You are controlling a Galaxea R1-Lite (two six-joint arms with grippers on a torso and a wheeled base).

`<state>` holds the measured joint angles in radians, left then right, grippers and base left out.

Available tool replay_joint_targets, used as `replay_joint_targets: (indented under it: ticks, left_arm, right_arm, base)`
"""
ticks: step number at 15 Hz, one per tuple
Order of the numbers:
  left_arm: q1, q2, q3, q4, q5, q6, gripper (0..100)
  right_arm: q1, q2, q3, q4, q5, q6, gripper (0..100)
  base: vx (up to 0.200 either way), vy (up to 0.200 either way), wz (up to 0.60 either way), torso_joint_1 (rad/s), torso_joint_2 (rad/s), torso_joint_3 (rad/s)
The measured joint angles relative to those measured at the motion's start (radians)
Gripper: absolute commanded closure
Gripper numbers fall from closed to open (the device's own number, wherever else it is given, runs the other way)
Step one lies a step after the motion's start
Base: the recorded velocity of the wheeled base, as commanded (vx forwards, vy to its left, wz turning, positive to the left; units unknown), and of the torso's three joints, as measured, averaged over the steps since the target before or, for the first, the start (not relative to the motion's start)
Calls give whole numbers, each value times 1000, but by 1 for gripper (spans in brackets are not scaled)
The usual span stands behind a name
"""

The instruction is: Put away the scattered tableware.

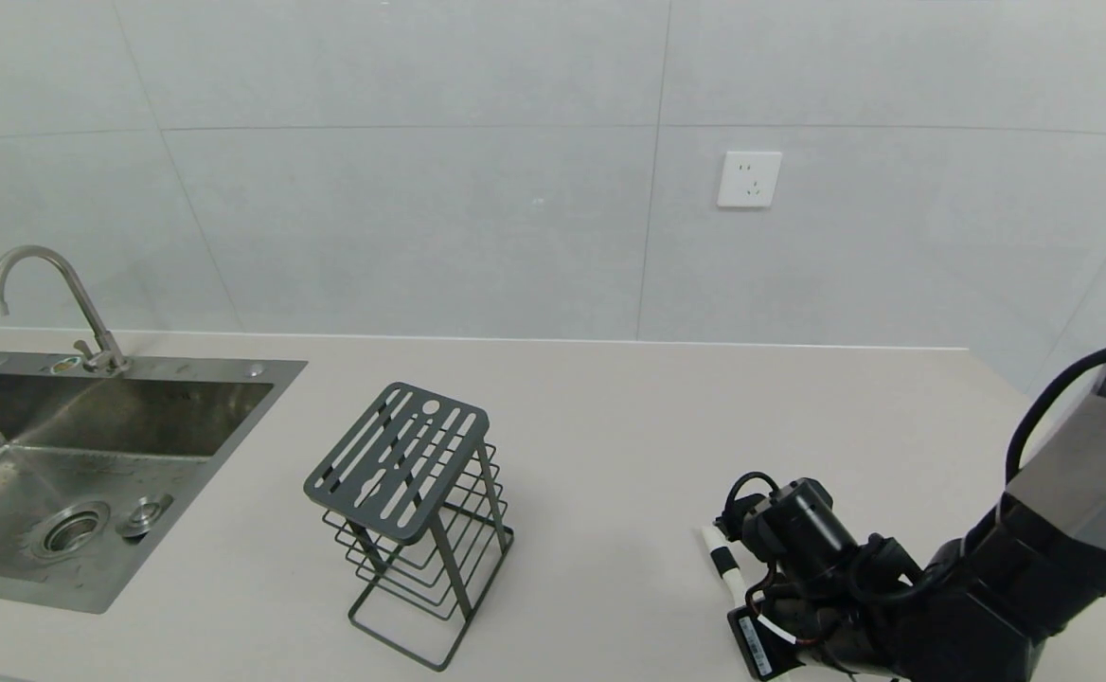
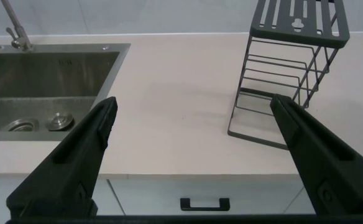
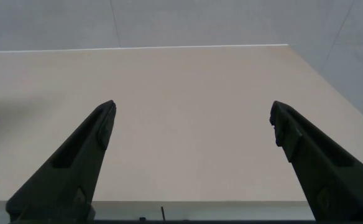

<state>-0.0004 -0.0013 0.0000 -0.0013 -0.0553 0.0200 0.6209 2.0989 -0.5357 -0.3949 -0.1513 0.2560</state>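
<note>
grey wire rack [image 1: 411, 521] stands on the tabletop [image 1: 657, 426], right of the sink [image 1: 184, 365]; can't tell where the other tableware lies. left hand spread, empty; right hand closed on a white utensil. i judge: grasp step, next lift the piece.

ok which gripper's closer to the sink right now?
Left. The left gripper is at the counter's front edge, with the sink just ahead. The right gripper is beyond the rack.
</note>
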Motion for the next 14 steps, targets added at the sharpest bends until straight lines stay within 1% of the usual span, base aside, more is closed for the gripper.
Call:
replay_joint_targets:
  ticks: [5, 10, 12, 14]
  left_arm:
    - [0, 0, 0, 0, 0, 0, 0]
    - [0, 0, 0, 0, -3, 0, 0]
    - [0, 0, 0, 0, -3, 1, 0]
    - [0, 0, 0, 0, -3, 1, 0]
  right_arm:
    - [-3, -5, 6, -94, 2, -3, 100]
    - [-1, -89, 4, -115, 41, -6, 100]
    - [-1, -143, 7, -125, 91, -39, 100]
    - [-11, -200, 8, -163, 194, -122, 100]
  base:
    - [0, 0, 0, 0, 0, 0]
    - [0, 0, 0, 0, 0, 0]
    - [0, 0, 0, 0, 0, 0]
    - [0, 0, 0, 0, 0, 0]
